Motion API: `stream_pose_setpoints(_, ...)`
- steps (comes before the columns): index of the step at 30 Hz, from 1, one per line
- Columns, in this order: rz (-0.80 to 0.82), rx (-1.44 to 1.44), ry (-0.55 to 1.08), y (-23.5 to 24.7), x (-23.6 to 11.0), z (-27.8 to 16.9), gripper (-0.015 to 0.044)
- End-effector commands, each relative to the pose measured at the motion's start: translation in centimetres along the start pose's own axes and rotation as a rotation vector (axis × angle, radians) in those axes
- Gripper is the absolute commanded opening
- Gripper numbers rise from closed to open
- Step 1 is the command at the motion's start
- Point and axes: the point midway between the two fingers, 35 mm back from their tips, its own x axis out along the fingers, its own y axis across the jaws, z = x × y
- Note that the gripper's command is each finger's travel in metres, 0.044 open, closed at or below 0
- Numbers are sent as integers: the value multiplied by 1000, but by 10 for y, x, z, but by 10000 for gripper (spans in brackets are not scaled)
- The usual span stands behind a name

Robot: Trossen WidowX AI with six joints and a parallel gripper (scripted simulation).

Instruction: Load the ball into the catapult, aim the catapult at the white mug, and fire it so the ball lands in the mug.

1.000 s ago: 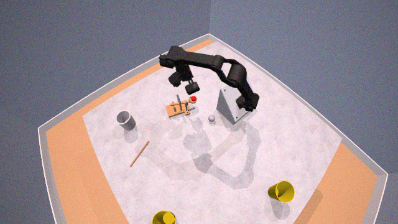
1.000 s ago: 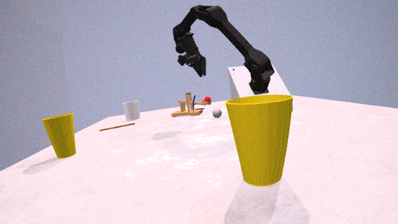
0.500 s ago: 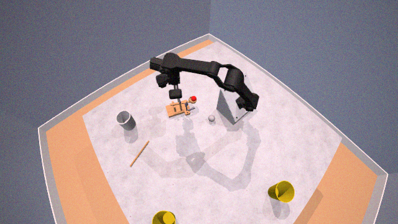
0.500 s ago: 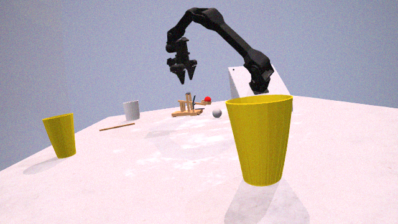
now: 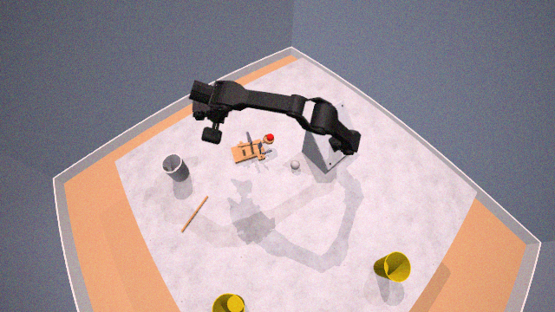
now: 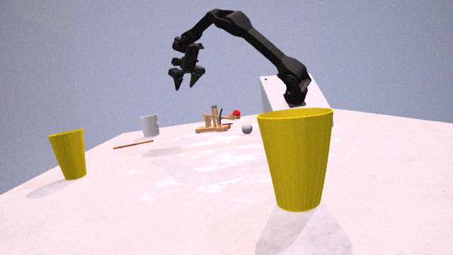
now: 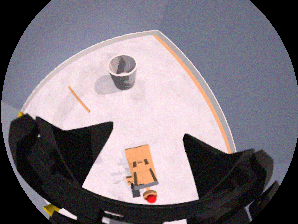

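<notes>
Exterior view: end effector hangs wide and empty, high above and left of the ball in the catapult.

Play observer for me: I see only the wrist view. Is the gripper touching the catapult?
Observer: No. In the exterior view the gripper hangs open high above the catapult, holding nothing.
Operator: Is the red ball loaded?
Observer: Yes. The red ball sits in the cup at the arm's end.
Operator: Anything else nearby that I can't see?
Observer: A grey ball lies on the table between the catapult and the robot's base.
Operator: Other containers besides the white mug?
Observer: Two yellow cups stand at the table's far side from the mug.
</notes>
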Motion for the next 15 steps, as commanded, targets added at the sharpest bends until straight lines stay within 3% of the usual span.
stream_pose_setpoints(1, 73, 48, -128, 25, -3, 37, 440)
stream_pose_setpoints(7, 194, 101, -261, 63, -11, 77, 440)
stream_pose_setpoints(15, 209, 106, -274, 67, -13, 81, 440)
